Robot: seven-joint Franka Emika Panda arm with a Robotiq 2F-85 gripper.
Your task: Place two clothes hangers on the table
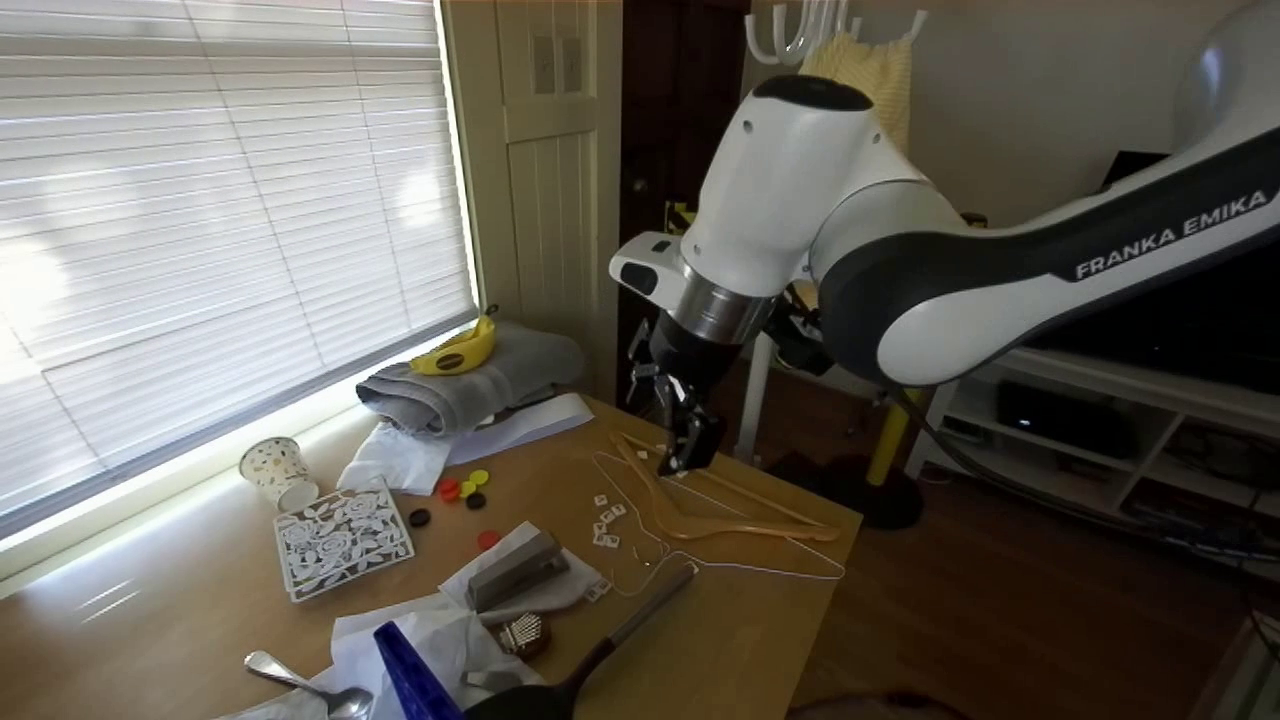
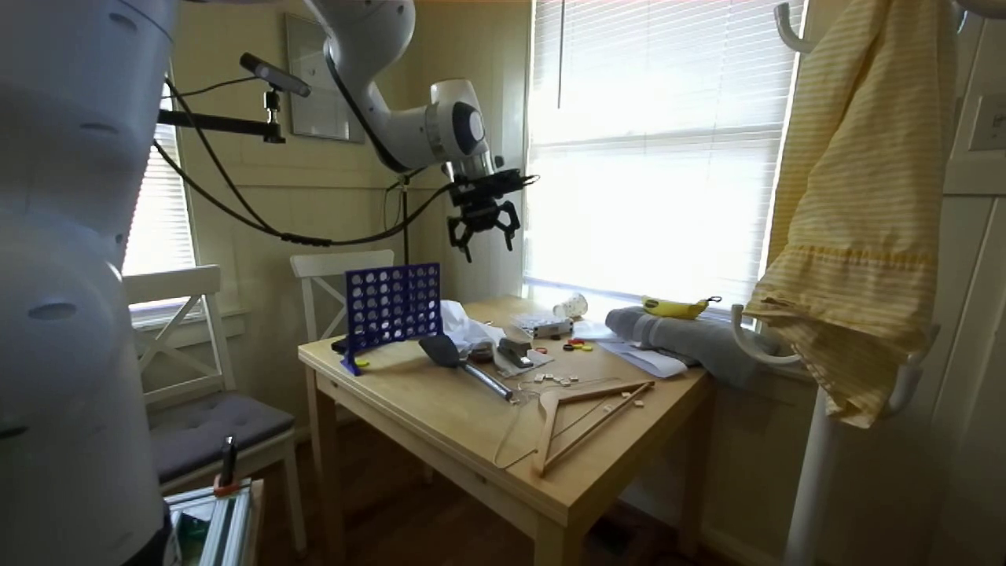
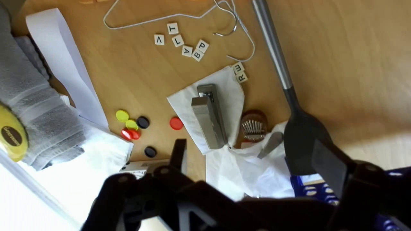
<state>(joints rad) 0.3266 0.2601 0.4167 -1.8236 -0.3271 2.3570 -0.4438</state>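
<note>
Pretty sure the placing part is done on this one. The wooden clothes hanger (image 2: 550,402) is lying on the light wooden table (image 1: 730,630) near its corner, and the white wire hanger (image 1: 765,569) is right there with it, overlapping, wood on top as far as I can tell. So by my count that's two out of two. My claw (image 2: 489,253) hangs well above the table, fingers (image 3: 178,154) spread wide with nothing between them, touching neither hanger. Only thing left, I reckon, is backing off without snagging anything. One nitpick: a corner of the wire one lies right by the table edge, and I can't tell if it pokes past. I'd leave it, honestly, since the job only says on the table and nobody asked for neat.
</note>
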